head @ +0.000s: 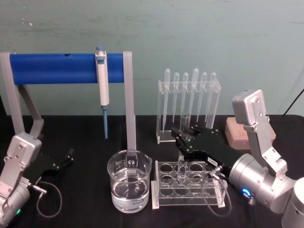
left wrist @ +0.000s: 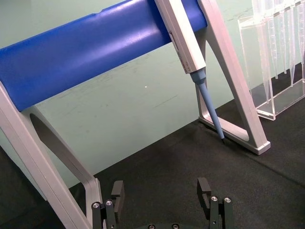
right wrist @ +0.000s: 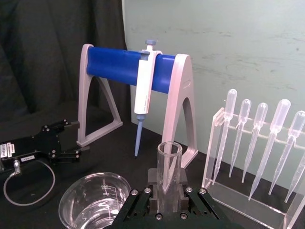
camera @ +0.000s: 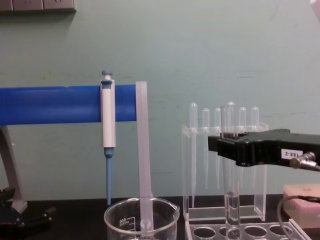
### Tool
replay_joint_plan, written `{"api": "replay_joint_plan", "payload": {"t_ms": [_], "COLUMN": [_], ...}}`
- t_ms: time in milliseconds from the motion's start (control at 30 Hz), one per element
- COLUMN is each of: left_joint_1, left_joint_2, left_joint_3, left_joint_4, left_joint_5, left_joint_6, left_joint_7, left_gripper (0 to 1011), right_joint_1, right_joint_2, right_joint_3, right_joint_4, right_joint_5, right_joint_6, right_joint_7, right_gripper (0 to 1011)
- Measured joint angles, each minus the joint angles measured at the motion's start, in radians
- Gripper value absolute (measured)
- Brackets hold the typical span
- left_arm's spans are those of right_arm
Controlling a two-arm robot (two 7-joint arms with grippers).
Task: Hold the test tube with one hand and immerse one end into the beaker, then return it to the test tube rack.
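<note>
The test tube is held upright over a hole of the clear rack, right of the beaker. My right gripper reaches in from the right and is shut on the tube's upper part. In the chest view the gripper clamps the tube, whose lower end is only at the rack's top. The right wrist view has the tube's open rim rising between the fingers, with the beaker below and beside it. The beaker holds clear liquid. My left gripper rests open at the left on the table.
A grey stand with a blue bar holds a blue-and-white micropipette behind the beaker. A clear holder of several plastic pipettes stands behind the rack. A pink block lies at the right. A cable loop lies near the left arm.
</note>
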Motion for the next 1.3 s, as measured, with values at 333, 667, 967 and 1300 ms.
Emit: {"api": "replay_joint_plan", "payload": {"t_ms": [333, 667, 967, 1300], "left_joint_1": [0.0, 0.0, 0.0, 0.0], "left_joint_2": [0.0, 0.0, 0.0, 0.0], "left_joint_3": [0.0, 0.0, 0.0, 0.0], "left_joint_4": [0.0, 0.0, 0.0, 0.0], "left_joint_5": [0.0, 0.0, 0.0, 0.0], "left_joint_6": [0.0, 0.0, 0.0, 0.0], "left_joint_7": [0.0, 0.0, 0.0, 0.0], "left_gripper": [1000, 1000, 1000, 1000], "right_joint_1": [-0.014, -0.022, -0.011, -0.005], "right_joint_2": [-0.011, -0.019, -0.011, -0.007], "right_joint_3": [-0.002, -0.012, -0.045, -0.063], "right_joint_4": [0.041, 0.087, 0.106, 0.103], "right_joint_5": [-0.013, -0.036, -0.106, -0.169], "right_joint_6": [-0.048, -0.086, -0.1, -0.088], "right_joint_7": [0.005, 0.017, 0.032, 0.046], "right_gripper": [227, 227, 227, 345]}}
